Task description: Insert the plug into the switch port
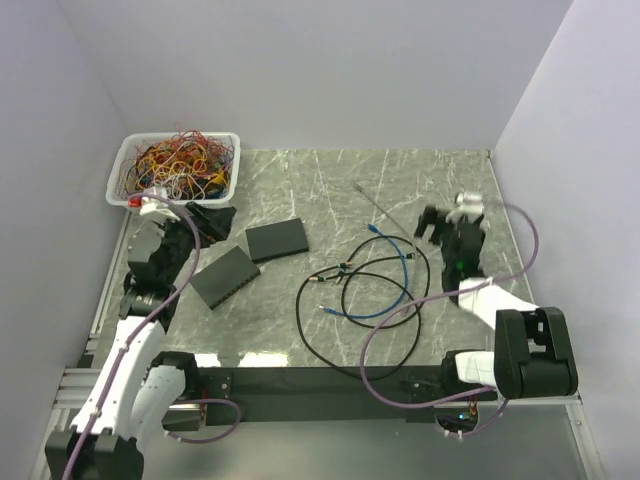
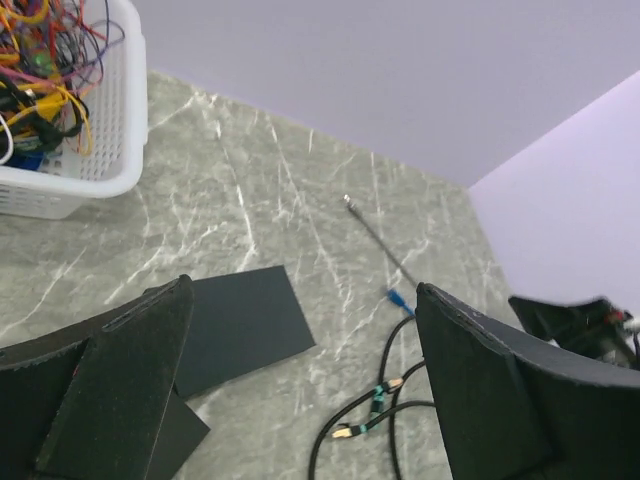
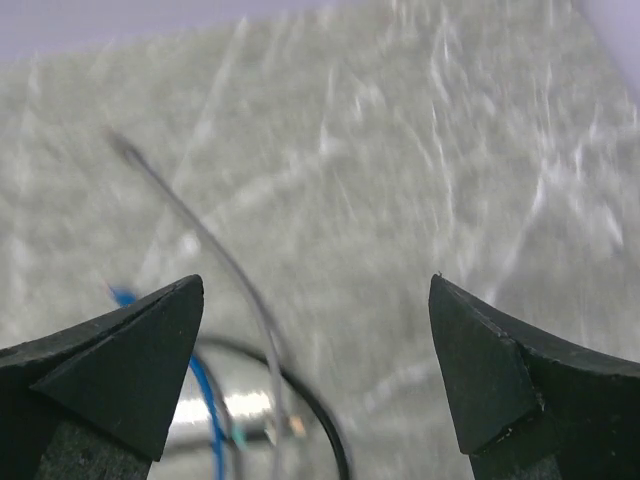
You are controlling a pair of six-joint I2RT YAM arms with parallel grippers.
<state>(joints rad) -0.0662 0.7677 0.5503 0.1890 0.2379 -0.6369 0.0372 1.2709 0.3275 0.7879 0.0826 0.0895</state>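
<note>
Left hand point(image 1: 208, 220): the fingers are wide apart and hold nothing. It hangs just beside the two switches, near the basket point(image 1: 175, 165). I think it waits there because this arm can steady a switch.
Right hand point(image 1: 430, 226): the fingers are also wide apart, with nothing between them. It is at the right side of the surface point(image 1: 320, 170), near the loose cables and pointed toward them. I judge this arm will fetch the plug.
Switches: two flat dark boxes lie on the surface. The far switch point(image 1: 277, 239) is close to the near switch point(image 1: 226, 276), but I cannot tell whether they touch. I cannot see their ports in any view.
Plug: the blue cable point(image 1: 385, 290) ends in a small blue plug point(image 1: 374, 230), which lies free on the surface between the far switch and the right hand. It is well apart from both switches.
Other cables: a black cable point(image 1: 340, 340) loops around and under the blue one. A thin grey cable point(image 1: 385, 212) runs behind them.
Right wrist view: it is blurred, so I read only the cable colours there.
Progress: I judge the task is at its beginning, since nothing is grasped yet.
Risk: the loops are tangled, so lifting the plug may drag the black cable with it.
</note>
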